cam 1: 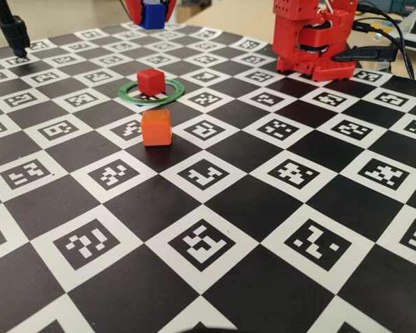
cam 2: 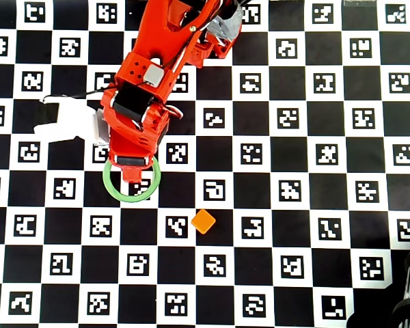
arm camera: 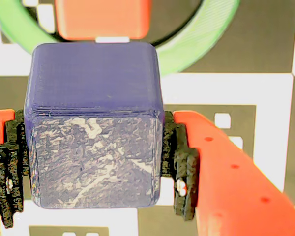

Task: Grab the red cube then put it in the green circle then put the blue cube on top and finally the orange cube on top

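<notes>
Claw (arm camera: 96,167) clamped around blue cube (arm camera: 93,142)

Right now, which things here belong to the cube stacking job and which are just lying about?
Part of the job:
red cube, inside the green circle
blue cube, held in the pincer
orange cube, beside the ring

Lying about:
black cables behind the arm's base

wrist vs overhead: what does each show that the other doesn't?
Wrist only: the blue cube clamped in the end effector, black pads on both sides. Overhead only: the orange cube outside the ring, and the arm covering the blue cube. Both: the green ring on the checkered board, and part of the red cube inside it.
</notes>
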